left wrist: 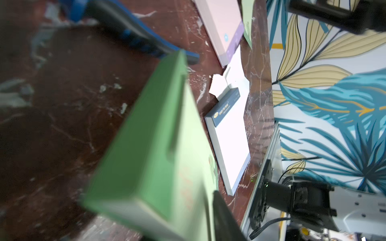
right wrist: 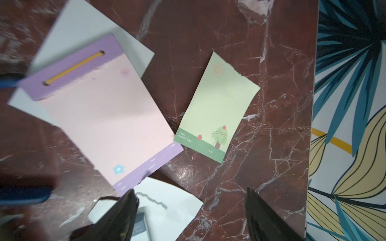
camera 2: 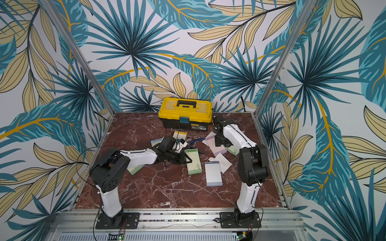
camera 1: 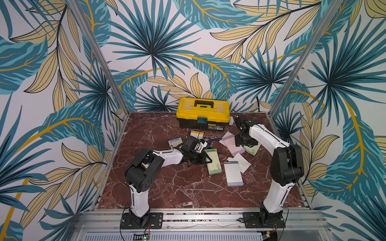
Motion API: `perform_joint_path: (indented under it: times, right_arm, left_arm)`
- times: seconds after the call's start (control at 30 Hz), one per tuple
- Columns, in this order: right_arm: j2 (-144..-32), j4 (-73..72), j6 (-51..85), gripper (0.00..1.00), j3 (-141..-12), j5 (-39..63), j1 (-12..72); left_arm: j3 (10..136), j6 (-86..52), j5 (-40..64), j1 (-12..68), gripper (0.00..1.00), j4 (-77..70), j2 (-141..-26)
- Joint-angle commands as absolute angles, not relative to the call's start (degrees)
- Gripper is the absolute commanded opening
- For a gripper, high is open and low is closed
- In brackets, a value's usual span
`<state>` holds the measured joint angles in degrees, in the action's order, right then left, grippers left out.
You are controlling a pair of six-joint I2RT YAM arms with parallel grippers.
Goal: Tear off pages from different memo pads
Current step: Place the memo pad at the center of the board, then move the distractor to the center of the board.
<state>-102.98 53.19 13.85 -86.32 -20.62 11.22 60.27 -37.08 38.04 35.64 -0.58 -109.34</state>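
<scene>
Partway through, by my reckoning. On the table (right wrist: 271, 104) the green page (right wrist: 217, 108) lies flat and free, top edge ragged, just beside the pink pad (right wrist: 108, 116). Over it hangs the right gripper (right wrist: 192, 215), jaws wide, nothing between them.

Loose white sheets (camera 1: 241, 162) lie between the pink pad and the grey pad (camera 1: 234, 173), at the grey pad's header end. A pale sheet (right wrist: 87, 27) shows from under the pink pad. So pages look to be off more than one pad.

At the side of the green pad (camera 1: 213, 161) sits the left gripper (camera 1: 200, 159). Its wrist view is blurred. One finger (left wrist: 225, 219) shows against the pad; gripping or slack, I cannot tell.

Left to do, as I judge: the pink pad's top sheet looks whole. The cream pad (camera 1: 197, 133) and blue-edged pad (camera 1: 174, 143) near the toolbox (camera 1: 202, 112) are too small to read. A second green pad (camera 2: 135, 169) lies under the left arm (camera 2: 142, 155).
</scene>
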Motion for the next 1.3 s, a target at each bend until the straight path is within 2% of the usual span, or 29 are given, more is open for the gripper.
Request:
perform_joint_path:
  times: [0.0,0.13,0.3,0.4,0.57,0.77,0.9,1.03,1.17,1.27]
  right_arm:
    - [-100.1,51.5,16.2,0.82,-83.7,-13.6,11.1]
    - [-96.8,49.5,18.7,0.85,-81.6,-5.7,11.2]
    - [-93.0,39.9,19.6,0.85,-77.5,10.1,15.5]
    - [-93.8,33.6,22.2,0.83,-77.0,13.6,19.6]
    - [-101.5,26.9,25.9,0.75,-82.7,15.4,27.0]
    - [-114.3,18.7,31.7,0.75,-91.4,15.3,32.3]
    - [-121.9,13.2,35.6,0.83,-96.8,15.4,34.0]
    - [-128.8,9.1,36.0,0.82,-102.9,13.9,35.6]
    - [-131.8,9.0,35.8,0.79,-105.3,8.4,35.9]
    - [-131.5,11.4,35.4,0.84,-105.5,0.1,35.9]
  left_arm:
    - [62.9,-36.1,38.0,36.0,0.99,1.1,-109.7]
    - [61.5,-32.8,33.9,36.1,1.00,5.9,-103.7]
    - [53.1,-33.4,24.1,32.6,1.00,13.7,-88.7]
    - [50.2,-33.9,17.9,29.7,1.00,20.4,-81.2]
    - [46.4,-35.9,16.2,19.2,0.89,24.9,-74.8]
    - [48.3,-33.2,19.0,10.3,0.87,25.6,-77.6]
    - [51.8,-31.4,20.1,8.1,0.85,26.2,-82.4]
    - [54.0,-29.9,21.9,6.4,0.83,25.3,-85.9]
    - [56.2,-28.1,24.9,5.7,0.81,23.9,-88.7]
    - [57.1,-27.8,27.4,5.8,0.79,21.1,-90.5]
